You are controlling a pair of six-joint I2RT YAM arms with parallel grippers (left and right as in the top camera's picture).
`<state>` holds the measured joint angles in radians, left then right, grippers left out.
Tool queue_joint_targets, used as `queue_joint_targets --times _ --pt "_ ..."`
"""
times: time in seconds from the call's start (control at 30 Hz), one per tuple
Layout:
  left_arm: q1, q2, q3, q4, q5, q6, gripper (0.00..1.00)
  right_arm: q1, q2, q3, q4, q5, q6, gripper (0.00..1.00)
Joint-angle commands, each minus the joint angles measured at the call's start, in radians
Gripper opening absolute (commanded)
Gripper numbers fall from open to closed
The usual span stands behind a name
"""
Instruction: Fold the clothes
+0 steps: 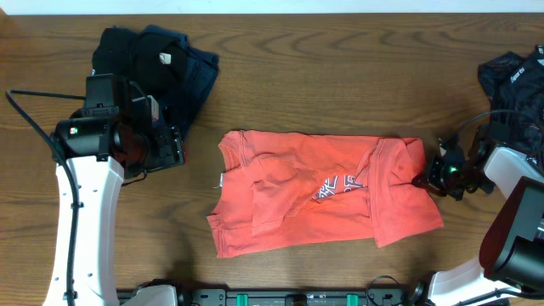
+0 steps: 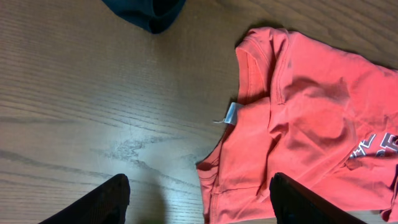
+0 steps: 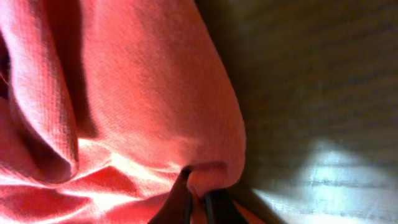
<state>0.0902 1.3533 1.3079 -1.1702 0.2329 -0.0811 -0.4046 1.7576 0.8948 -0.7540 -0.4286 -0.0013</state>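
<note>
An orange-red T-shirt (image 1: 323, 191) lies partly folded in the middle of the table, its lettering (image 1: 336, 184) showing. My right gripper (image 1: 422, 180) is at the shirt's right edge, shut on a pinch of the orange fabric (image 3: 208, 177). My left gripper (image 2: 199, 202) hovers open above the table beside the shirt's left edge (image 2: 214, 180), near the collar tag (image 2: 231, 113), holding nothing. Black and navy garments (image 1: 161, 64) lie heaped at the back left.
Another dark garment (image 1: 510, 85) lies at the far right edge behind the right arm. The left arm's white link (image 1: 85, 221) stands at the front left. Bare wooden table (image 1: 340, 76) stretches behind the shirt.
</note>
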Motion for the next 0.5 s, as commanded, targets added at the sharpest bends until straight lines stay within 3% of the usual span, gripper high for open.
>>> queue_joint_targets --times 0.0,0.33,0.47 --pt "0.004 -0.008 0.005 -0.003 0.002 0.006 0.74 -0.037 -0.031 0.016 -0.051 0.054 0.009 0.01" --pt "0.004 -0.008 0.005 -0.002 0.002 0.006 0.74 -0.041 -0.388 0.111 -0.171 0.099 0.052 0.01" --pt "0.004 -0.008 0.005 -0.002 0.002 0.006 0.74 -0.009 -0.442 0.111 -0.201 0.107 0.052 0.01"
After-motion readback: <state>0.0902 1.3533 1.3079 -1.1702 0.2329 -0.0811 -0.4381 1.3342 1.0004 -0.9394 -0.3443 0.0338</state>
